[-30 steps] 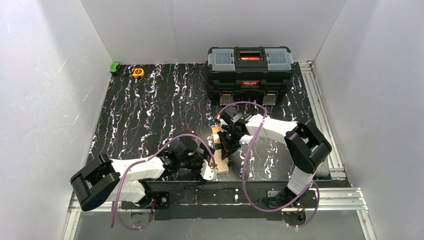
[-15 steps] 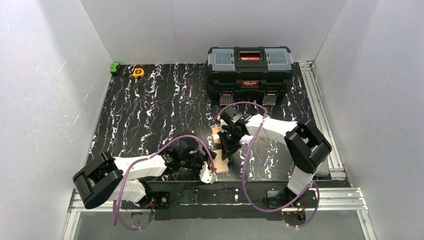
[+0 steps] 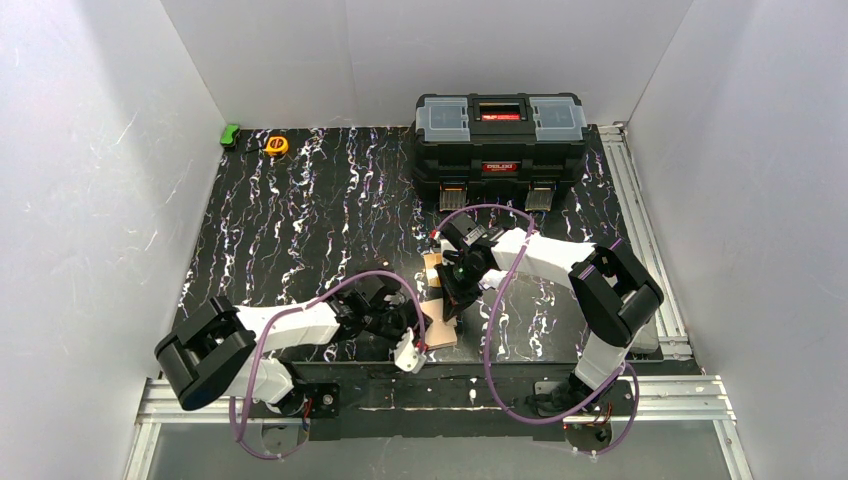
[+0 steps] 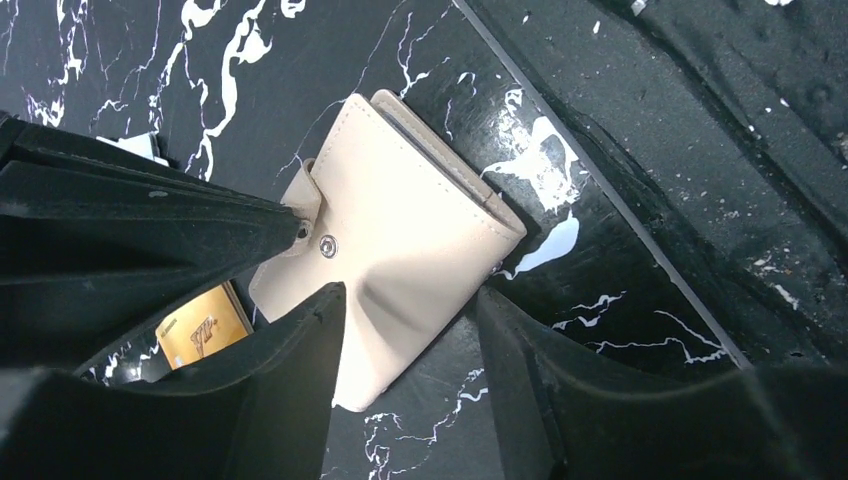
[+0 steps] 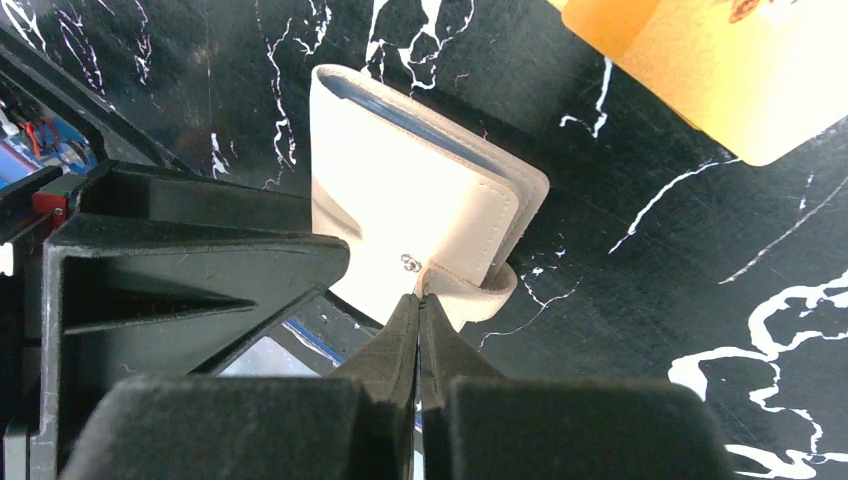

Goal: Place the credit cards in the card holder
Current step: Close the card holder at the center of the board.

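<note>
Top: both arms meet at card holder (image 3: 441, 333), near edge of table (image 3: 300, 230), centre; toolbox (image 3: 500, 145) far back.
L wrist: left gripper (image 4: 405, 345) jaws astride holder's closed body, can't tell if clamped; orange card (image 4: 205, 325) flat just beside.
R wrist: right gripper (image 5: 420, 300) pinched tight on snap tab (image 5: 475, 290).
Step prob unsnapping; tab already off its stud, next is opening holder; holder cream, folded, slightly dented.

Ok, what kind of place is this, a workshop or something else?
Probably a robot test cell in a lab, not a home: white panel walls box in a black marbled tabletop, and two robot arms are mounted on an aluminium rail frame.
</note>
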